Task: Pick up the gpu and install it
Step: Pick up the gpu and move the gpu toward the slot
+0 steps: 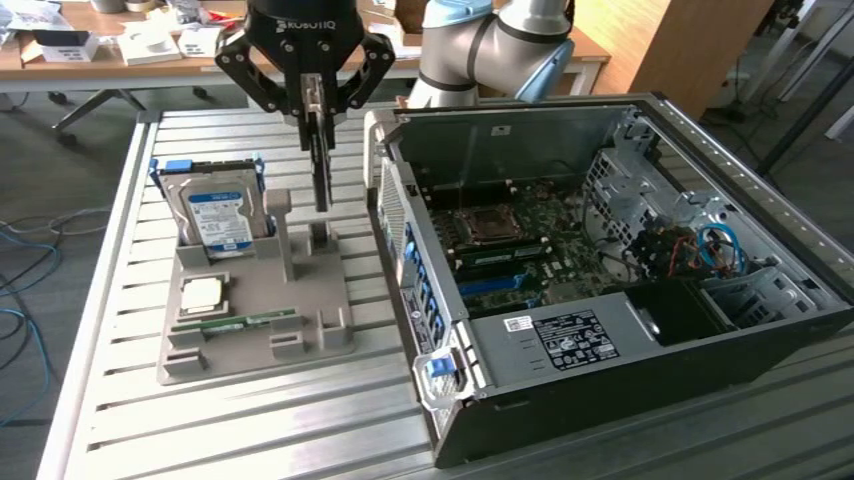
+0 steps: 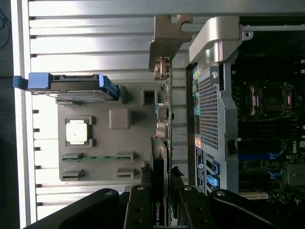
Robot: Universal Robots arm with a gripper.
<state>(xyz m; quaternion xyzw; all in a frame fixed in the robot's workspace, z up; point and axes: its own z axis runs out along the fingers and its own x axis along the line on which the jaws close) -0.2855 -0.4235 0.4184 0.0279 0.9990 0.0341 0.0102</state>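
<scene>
**Gpu hanging in the jaws just above its holder**

The jaws are clamping the gpu (image 1: 320, 165) by its upper edge. The card is hanging upright just above the slotted post of the grey parts holder (image 1: 254, 345). In the exterior view the holder is lying at 9 o'clock from the open computer case (image 1: 694, 385) on the slatted metal surface (image 1: 267, 435).

The step in hand is looking like the lift out of the holder. To my eye, doing it well is calling for a plumb card, a straight rise and a grip that is not twisting the thin board. The card's lower edge is sitting close to the post, and the case wall is standing near it at 3 o'clock.

The body above the jaws is showing "ROBOTIQ" lettering. The hard drive (image 1: 220, 215), at 11 o'clock on the holder, is wearing a blue label too small to read. The white label (image 1: 574, 337) inside the case is also unreadable. In the wrist view a small green-and-white logo (image 2: 157, 213) is showing on the card beside the jaws, but I cannot make it out.
</scene>
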